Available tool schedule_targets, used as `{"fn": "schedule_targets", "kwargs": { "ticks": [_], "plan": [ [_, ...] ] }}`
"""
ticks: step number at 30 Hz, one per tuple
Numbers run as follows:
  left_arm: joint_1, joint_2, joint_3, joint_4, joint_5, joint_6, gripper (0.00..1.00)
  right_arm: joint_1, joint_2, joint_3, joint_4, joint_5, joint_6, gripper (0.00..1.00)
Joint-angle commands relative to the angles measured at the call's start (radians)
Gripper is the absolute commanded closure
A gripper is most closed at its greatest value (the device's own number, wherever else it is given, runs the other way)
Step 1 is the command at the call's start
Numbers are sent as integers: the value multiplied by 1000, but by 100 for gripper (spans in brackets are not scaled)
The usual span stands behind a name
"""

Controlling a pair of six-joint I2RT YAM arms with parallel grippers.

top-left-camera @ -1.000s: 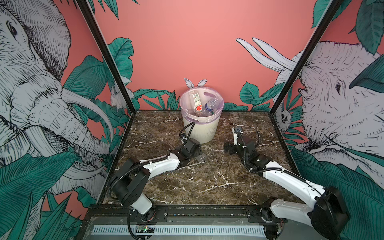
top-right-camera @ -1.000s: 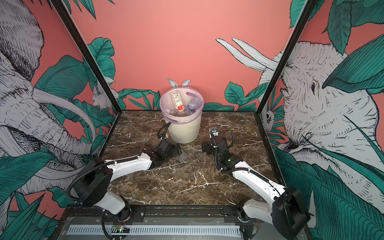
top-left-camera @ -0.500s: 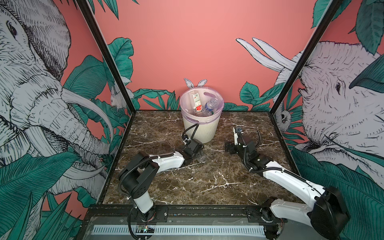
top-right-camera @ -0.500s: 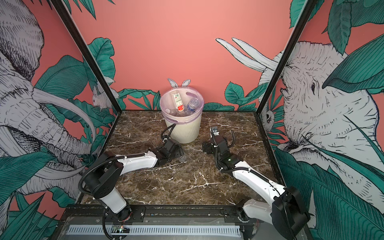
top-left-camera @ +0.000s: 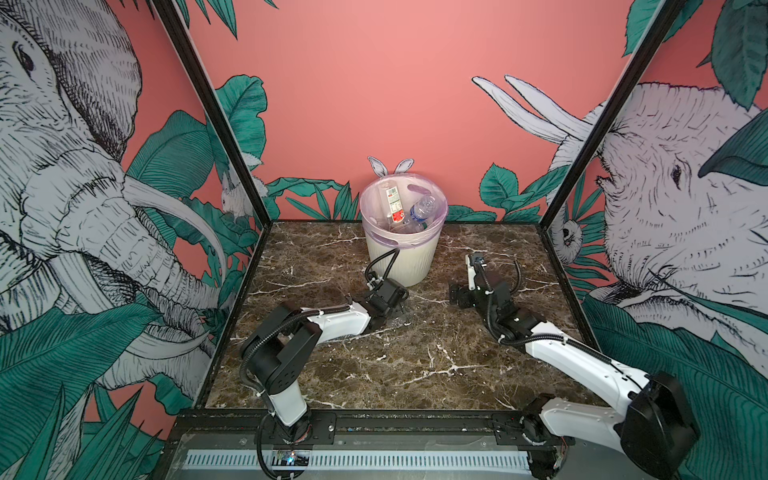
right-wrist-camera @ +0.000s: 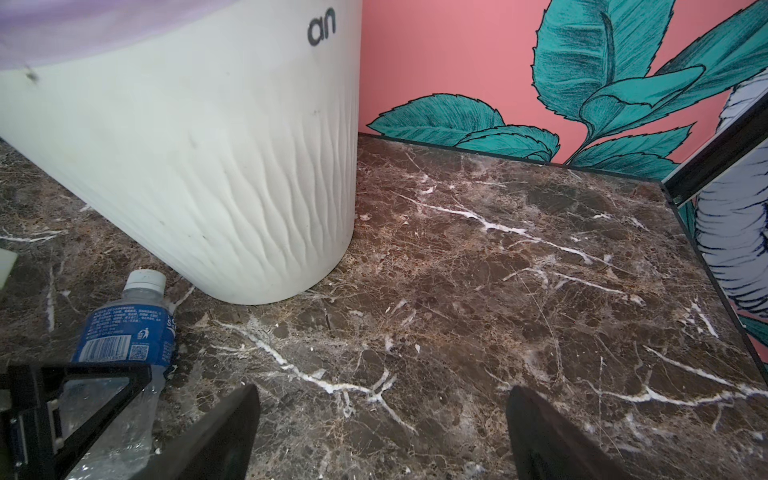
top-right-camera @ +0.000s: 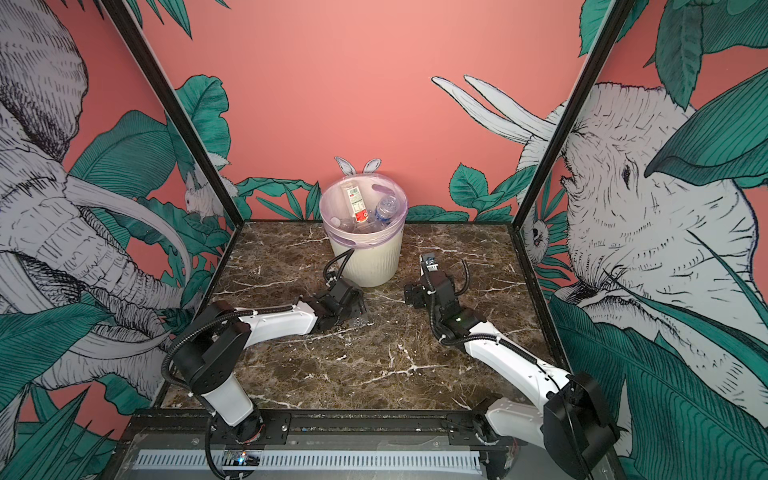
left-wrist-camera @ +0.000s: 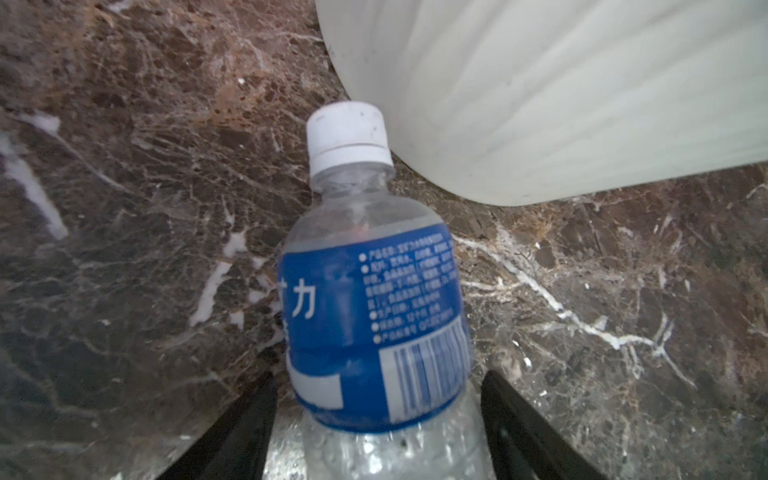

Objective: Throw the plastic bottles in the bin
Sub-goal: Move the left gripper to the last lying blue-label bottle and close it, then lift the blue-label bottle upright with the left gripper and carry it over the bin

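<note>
Two left gripper [left-wrist-camera: 377, 376] fingers straddle a lying blue-labelled bottle [left-wrist-camera: 370, 299]; whether they pinch it is unclear. Its white cap [left-wrist-camera: 347, 133] lies just beside the bin [left-wrist-camera: 540, 104], at far centre, which holds other bottles [top-left-camera: 405, 210]. Right gripper [right-wrist-camera: 382, 390] is spread, empty, right of it.

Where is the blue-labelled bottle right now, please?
In the left wrist view the blue-labelled bottle lies on the marble table between the left tool's fingers, its white cap beside the bin's base.
</note>
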Motion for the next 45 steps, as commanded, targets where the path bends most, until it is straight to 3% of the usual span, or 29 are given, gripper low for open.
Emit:
{"fn": "schedule_targets", "kwargs": {
  "ticks": [1,21,34,45],
  "plan": [
    [-4,-6,22,-52,-14,7,22,-7,2,-8,32,-4,12,5],
    [-5,60,87,-116,-14,147,26,-7,10,-8,34,-10,15,5],
    [-4,41,77,-141,-30,204,47,-7,13,-7,36,-13,16,5],
    [-5,-110,-88,-39,-12,322,51,-8,15,-8,43,-29,25,6]
  ]
}}
